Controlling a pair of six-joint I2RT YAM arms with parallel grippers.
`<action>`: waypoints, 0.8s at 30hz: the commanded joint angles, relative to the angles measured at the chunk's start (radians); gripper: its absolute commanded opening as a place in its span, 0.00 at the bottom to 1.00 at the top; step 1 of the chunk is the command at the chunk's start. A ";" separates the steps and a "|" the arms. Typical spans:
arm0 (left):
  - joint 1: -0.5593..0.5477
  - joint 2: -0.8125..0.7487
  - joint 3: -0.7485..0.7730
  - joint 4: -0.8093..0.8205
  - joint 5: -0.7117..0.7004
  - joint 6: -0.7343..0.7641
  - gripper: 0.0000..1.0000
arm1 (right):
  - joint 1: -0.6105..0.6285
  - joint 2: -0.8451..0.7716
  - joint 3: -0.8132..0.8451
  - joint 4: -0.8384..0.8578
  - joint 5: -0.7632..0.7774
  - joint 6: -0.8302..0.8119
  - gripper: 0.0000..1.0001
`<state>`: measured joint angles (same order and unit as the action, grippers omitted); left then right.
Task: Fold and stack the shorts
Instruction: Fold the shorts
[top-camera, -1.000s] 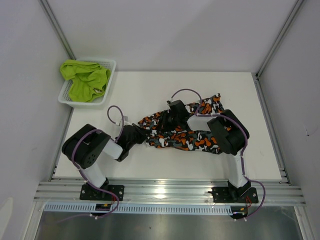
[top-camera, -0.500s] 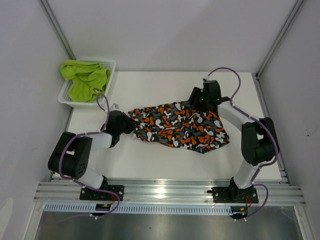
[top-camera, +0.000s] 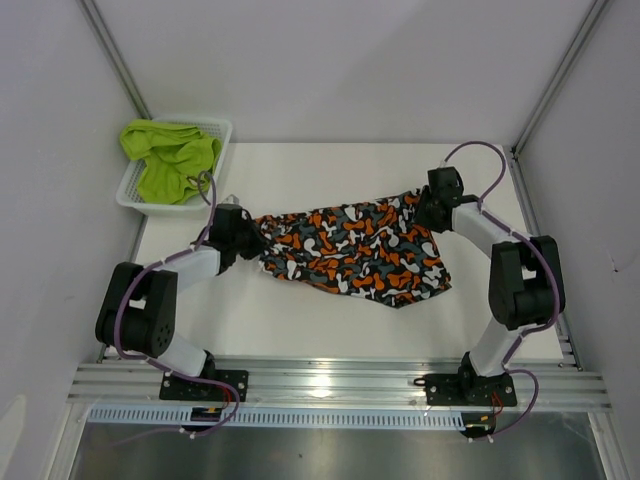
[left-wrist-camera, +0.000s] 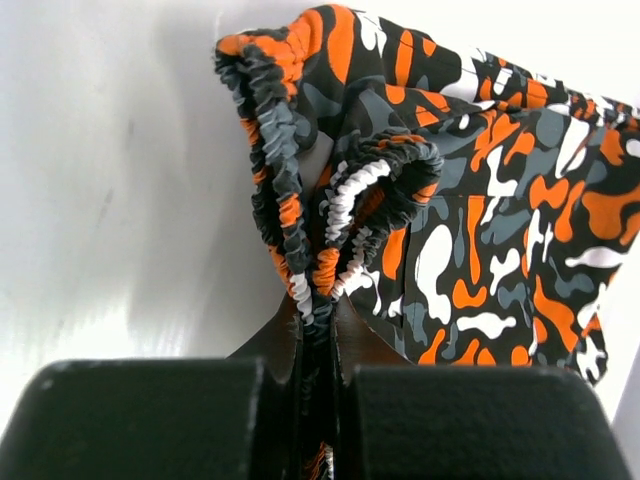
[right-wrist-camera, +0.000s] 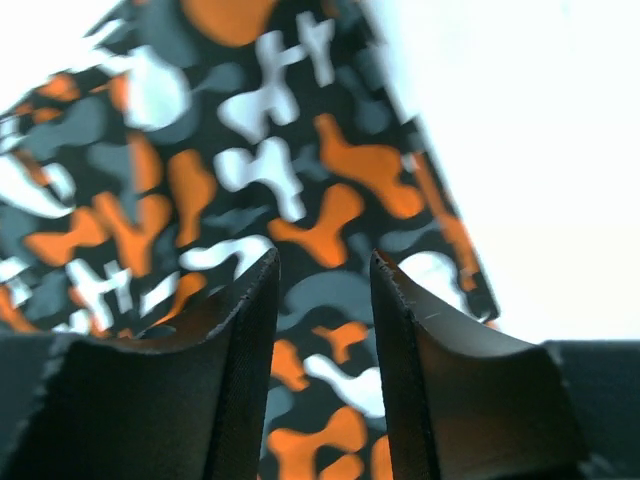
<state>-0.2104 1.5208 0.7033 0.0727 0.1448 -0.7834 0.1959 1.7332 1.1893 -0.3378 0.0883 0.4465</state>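
Note:
The camouflage shorts (top-camera: 350, 250) lie spread across the middle of the table, waistband end to the left. My left gripper (top-camera: 252, 235) is shut on the bunched elastic waistband (left-wrist-camera: 300, 230), the cloth pinched between its fingers (left-wrist-camera: 318, 310). My right gripper (top-camera: 420, 212) hovers at the far right corner of these shorts. It stands open, and the patterned cloth (right-wrist-camera: 250, 150) shows below the gap between its fingertips (right-wrist-camera: 322, 265). The lime green shorts (top-camera: 170, 160) lie crumpled in the basket at the back left.
The white mesh basket (top-camera: 222, 150) sits at the table's far left corner. Bare white table (top-camera: 330, 175) lies beyond the camouflage shorts, with a strip in front of them. Grey walls and metal rails close in the table's sides.
The shorts went from a bunched heap to stretched out flat. My left arm pulled the waistband leftward. My right gripper opened and swung out to the far right corner.

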 joint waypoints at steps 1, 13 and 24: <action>0.013 -0.030 0.059 -0.053 -0.047 0.068 0.00 | -0.015 0.037 0.004 -0.009 0.080 -0.034 0.43; 0.013 -0.025 0.055 -0.048 -0.070 0.102 0.00 | -0.009 0.184 0.066 -0.050 0.137 -0.060 0.43; 0.012 -0.017 0.058 -0.048 -0.076 0.101 0.00 | -0.001 0.181 0.029 -0.043 0.122 -0.063 0.06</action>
<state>-0.2081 1.5204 0.7242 0.0162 0.0841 -0.7059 0.1909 1.9038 1.2266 -0.3744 0.2008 0.3870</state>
